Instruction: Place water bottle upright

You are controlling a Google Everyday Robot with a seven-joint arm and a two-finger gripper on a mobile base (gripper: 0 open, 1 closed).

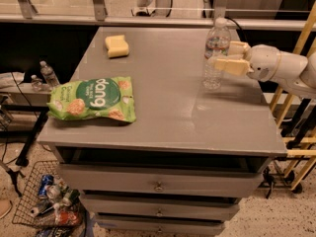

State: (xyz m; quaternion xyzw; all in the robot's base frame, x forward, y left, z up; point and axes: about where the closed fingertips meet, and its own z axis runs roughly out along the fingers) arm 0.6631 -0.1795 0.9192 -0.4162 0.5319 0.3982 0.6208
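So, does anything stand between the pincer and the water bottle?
Nothing visible does. The pincer is right at the water bottle, which stands upright on the cabinet top; the snack bag and yellow sponge lie well away.

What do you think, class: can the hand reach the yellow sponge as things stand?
Probably yes: the hand is at the upright water bottle, and only the bottle stands on the cabinet top between it and the sponge.

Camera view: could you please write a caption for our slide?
Clear ribbed plastic water bottle stands upright on the grey cabinet top, white end effector at its side.
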